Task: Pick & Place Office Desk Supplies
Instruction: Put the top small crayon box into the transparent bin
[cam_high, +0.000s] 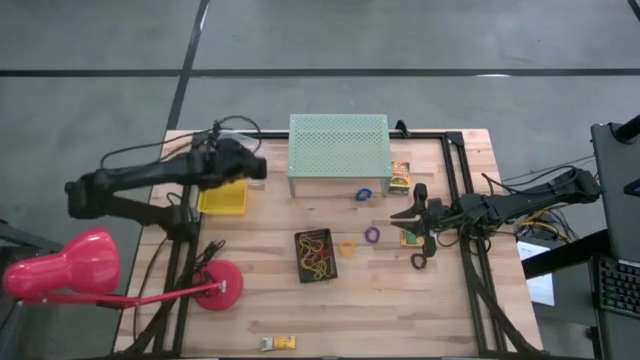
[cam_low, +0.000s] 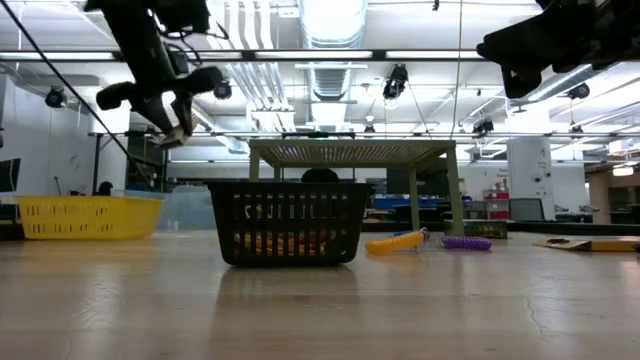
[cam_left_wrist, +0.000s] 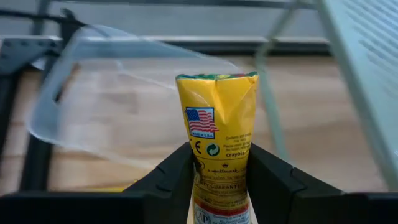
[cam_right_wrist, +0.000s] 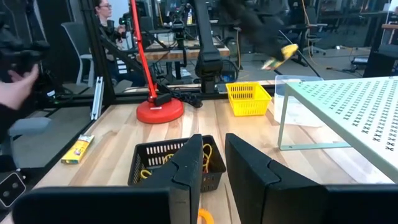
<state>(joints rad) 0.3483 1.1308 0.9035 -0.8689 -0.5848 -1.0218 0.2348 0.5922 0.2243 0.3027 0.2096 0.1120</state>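
— Closest to my left wrist camera, what's that yellow thing?

— Crayon box (cam_left_wrist: 219, 143), yellow with a small flag printed on it, clamped upright between the two dark fingers (cam_left_wrist: 171, 180) of my left gripper (cam_high: 252, 166). I'm holding it up in the air, above the clear bin by the yellow basket (cam_high: 222, 199) at the table's left, beside the mint-green perforated stand (cam_high: 338, 152).

— And your other arm?

— Right gripper (cam_high: 420, 232) hangs over the table's right side, fingers parted, nothing between them. Just beside it lies another yellow printed box (cam_high: 408, 236), with a purple rubber band (cam_high: 372, 235) and an orange band (cam_high: 347, 247) a little further in.

— Anything already sorted?

— Black basket (cam_high: 315, 255) mid-table holds a tangle of yellow and red bands. One blue ring (cam_high: 363, 194) lies at the stand's foot, and a lone crayon box (cam_high: 279, 343) lies at the near edge, past the pink lamp (cam_high: 70, 268).
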